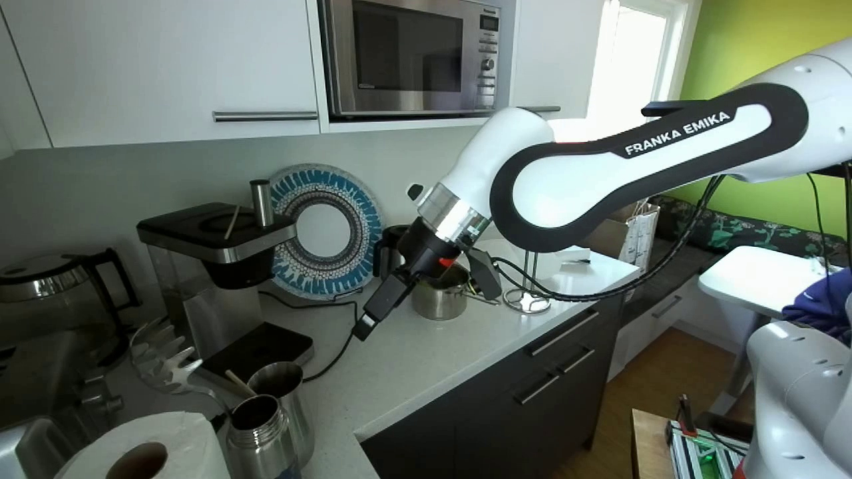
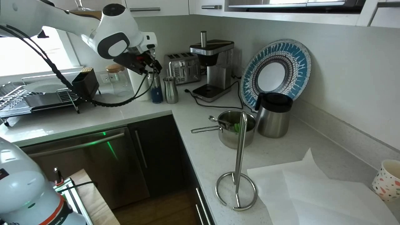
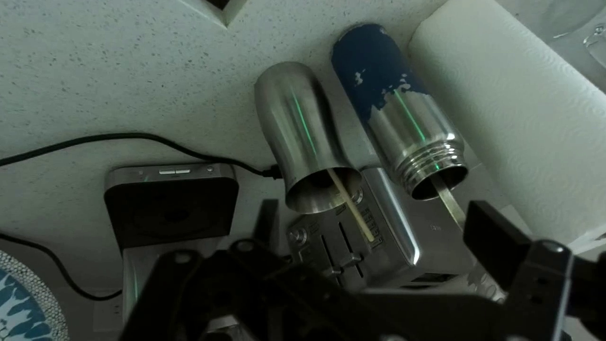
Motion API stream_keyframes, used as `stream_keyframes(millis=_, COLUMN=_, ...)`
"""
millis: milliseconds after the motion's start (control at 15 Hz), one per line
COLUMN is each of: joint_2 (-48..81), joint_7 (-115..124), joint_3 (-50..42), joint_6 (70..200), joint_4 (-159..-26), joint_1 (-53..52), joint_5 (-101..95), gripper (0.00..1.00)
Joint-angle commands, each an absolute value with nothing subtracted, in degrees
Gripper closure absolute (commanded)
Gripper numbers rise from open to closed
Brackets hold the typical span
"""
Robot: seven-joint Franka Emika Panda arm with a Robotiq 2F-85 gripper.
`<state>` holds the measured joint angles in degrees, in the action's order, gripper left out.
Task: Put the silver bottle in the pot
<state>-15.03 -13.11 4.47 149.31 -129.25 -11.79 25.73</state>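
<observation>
The silver bottle (image 3: 296,118), all metal and waisted with a flared mouth, stands upright on the counter with a thin wooden stick in it. It shows in both exterior views (image 1: 303,426) (image 2: 171,91). The pot (image 2: 229,137), low and steel with a wire handle, holds a spoon and something green. In an exterior view, my gripper partly covers the pot (image 1: 439,304). My gripper (image 3: 378,229) is open and empty, with its fingers spread wide, above the counter and apart from the bottle. It also shows in both exterior views (image 1: 427,303) (image 2: 153,67).
A blue-and-silver flask (image 3: 402,109) and a paper roll (image 3: 502,104) stand beside the bottle. A toaster (image 2: 184,68) and a coffee maker (image 2: 218,70) stand behind. A steel jug (image 2: 274,120), a wire stand (image 2: 240,159) and a patterned plate (image 2: 250,81) are near the pot.
</observation>
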Motion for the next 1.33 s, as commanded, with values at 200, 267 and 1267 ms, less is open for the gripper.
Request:
stream_keyframes(millis=200, joint_2=-9.9, joint_7=-6.3, joint_3=5.8, joint_6=152.4, joint_4=-127.1, joint_1=-9.5, joint_5=16.3, gripper=0.0)
stream_keyframes(millis=267, joint_2=-8.7, joint_7=-4.9, joint_3=6.5, joint_6=151.4, joint_4=-126.1, joint_1=-9.4, joint_5=14.1, gripper=0.0)
stream_keyframes(millis=1267, joint_2=8.0, joint_7=12.8, joint_3=11.5, joint_6=126.7, joint_4=-98.3, joint_1=-12.4, joint_5=4.3, gripper=0.0)
